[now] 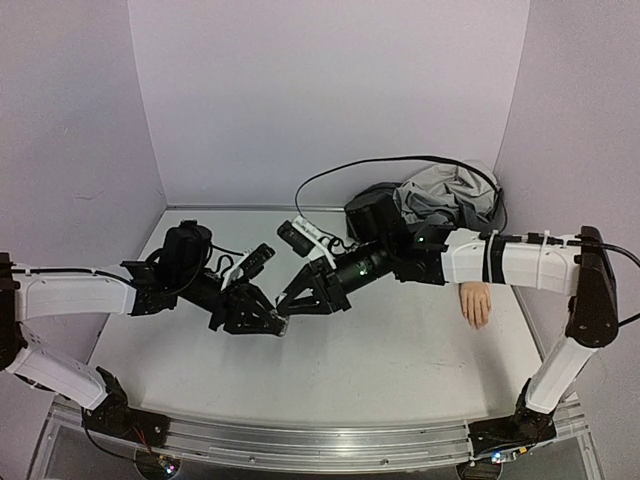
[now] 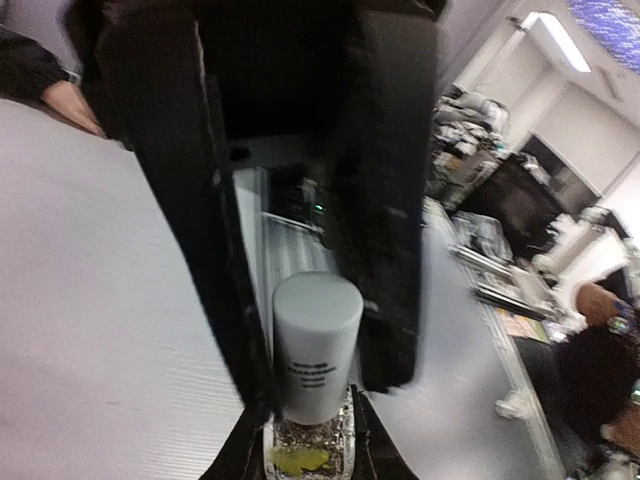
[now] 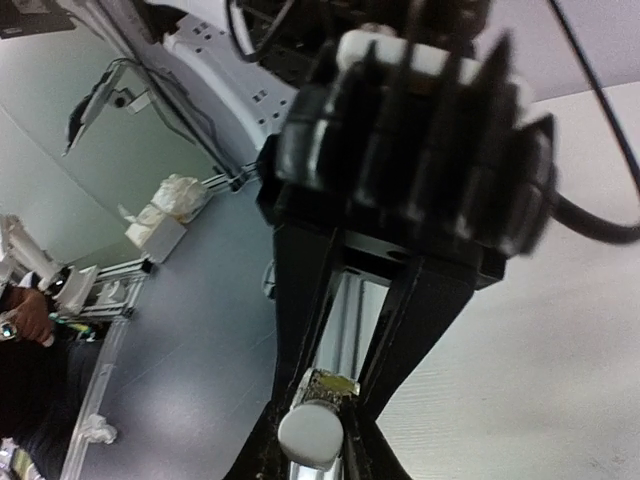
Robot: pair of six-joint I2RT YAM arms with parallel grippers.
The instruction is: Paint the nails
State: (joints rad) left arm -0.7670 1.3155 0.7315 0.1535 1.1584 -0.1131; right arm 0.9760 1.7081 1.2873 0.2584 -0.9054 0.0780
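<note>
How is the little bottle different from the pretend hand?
The bottle is clear with a white cap; the pretend hand is peach. The bottle is gripped by the left gripper and the right gripper near the middle of the table; the pretend hand lies alone at its right side. Both are small.

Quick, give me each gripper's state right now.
Left gripper: closed, holding the small clear bottle by its glass body.
Right gripper: closed on that bottle's white cap.
</note>
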